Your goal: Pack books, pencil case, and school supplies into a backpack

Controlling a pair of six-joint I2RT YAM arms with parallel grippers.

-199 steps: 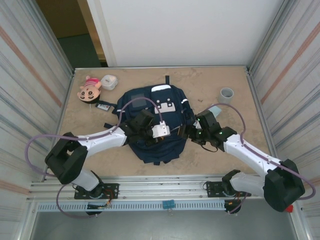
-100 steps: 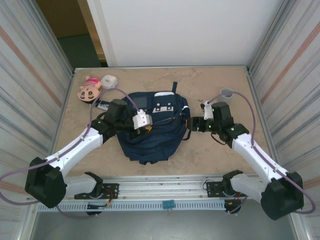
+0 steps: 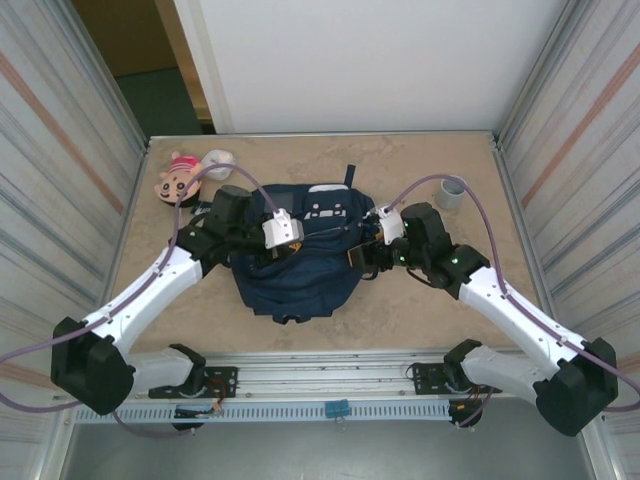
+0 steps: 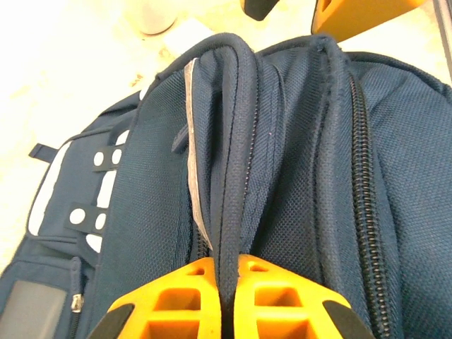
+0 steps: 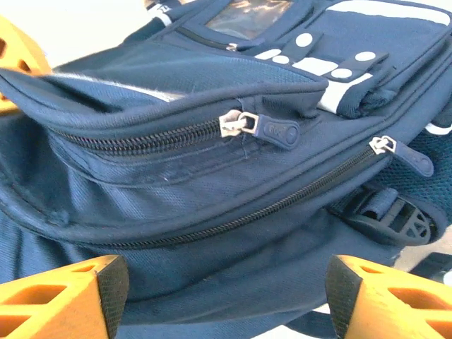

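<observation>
From above, the backpack [image 3: 300, 255] lies mid-bench [image 3: 420, 310] between the two arms. The left jaws are near its middle, the right jaws at its right flank. A pink doll head [image 3: 178, 178] sits beyond the left jaws and a grey cup [image 3: 453, 190] beyond the right ones, both well apart from the bag.

At the left wrist, the left jaws are pressed together on a raised fold [image 4: 233, 141] of navy fabric, seemingly to hold the bag up and taut.

At the right wrist, the right jaws are spread wide, their orange fingers [image 5: 63, 300] holding nothing. A zip pull [image 5: 275, 131] lies just ahead, probably their target for opening the bag.
</observation>
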